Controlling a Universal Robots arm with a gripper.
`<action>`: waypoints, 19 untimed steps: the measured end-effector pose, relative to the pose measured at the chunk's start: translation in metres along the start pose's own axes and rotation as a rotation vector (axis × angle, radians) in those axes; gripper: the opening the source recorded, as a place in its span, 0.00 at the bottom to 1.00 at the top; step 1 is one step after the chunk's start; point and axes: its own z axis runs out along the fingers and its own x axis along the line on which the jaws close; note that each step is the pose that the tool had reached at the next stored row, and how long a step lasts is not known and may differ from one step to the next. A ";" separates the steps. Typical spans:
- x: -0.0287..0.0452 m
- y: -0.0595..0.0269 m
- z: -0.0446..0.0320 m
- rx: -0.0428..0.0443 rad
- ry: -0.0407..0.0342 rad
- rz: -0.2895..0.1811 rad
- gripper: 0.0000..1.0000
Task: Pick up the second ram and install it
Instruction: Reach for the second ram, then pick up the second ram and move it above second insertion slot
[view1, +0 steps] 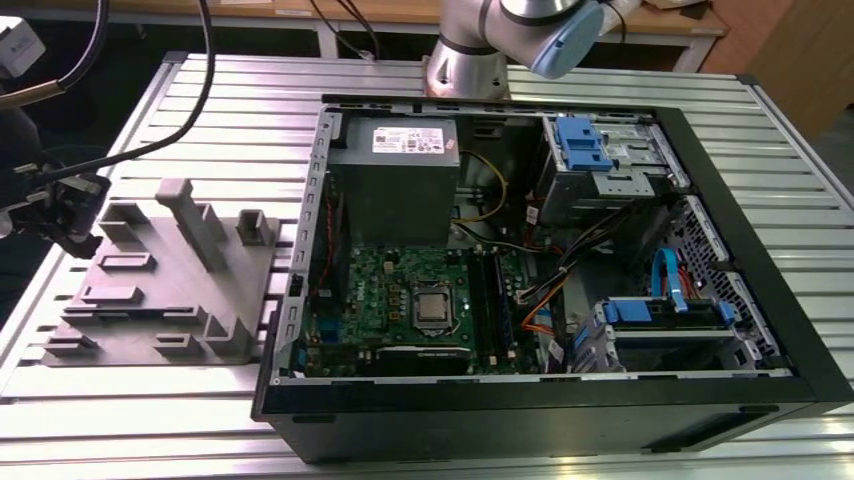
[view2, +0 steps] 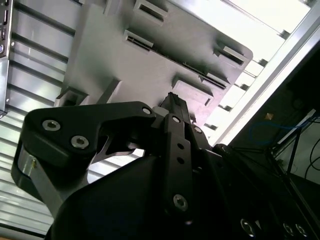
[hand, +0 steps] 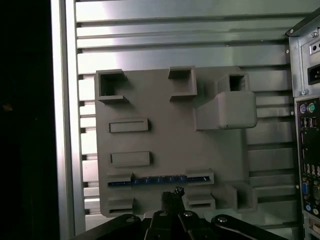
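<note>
Claw (hand: 170, 194) closed nr second ram (hand: 157, 181); ram in gray holder (hand: 170, 130) slot.

Four kinds of thing are being counted, one of each.
One dark blue ram strip (hand: 159, 181), one grey slotted holder (hand: 165, 140), one open computer case (view1: 534, 415) and one green motherboard (view1: 387, 290) are being shown.

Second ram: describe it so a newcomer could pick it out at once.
Beside the open computer case, a grey slotted holder block lies on the slatted metal table. In the first wrist view, the second ram is the thin dark blue strip set on edge in a slot close to the end effector; the neighbouring slots show only grey.
</note>
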 end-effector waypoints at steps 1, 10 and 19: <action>0.0003 -0.0004 0.0003 0.0000 0.0001 0.000 0.07; 0.0005 -0.0006 0.0005 0.0005 0.0000 0.000 0.07; 0.0005 -0.0005 0.0008 0.0001 0.0009 -0.019 0.07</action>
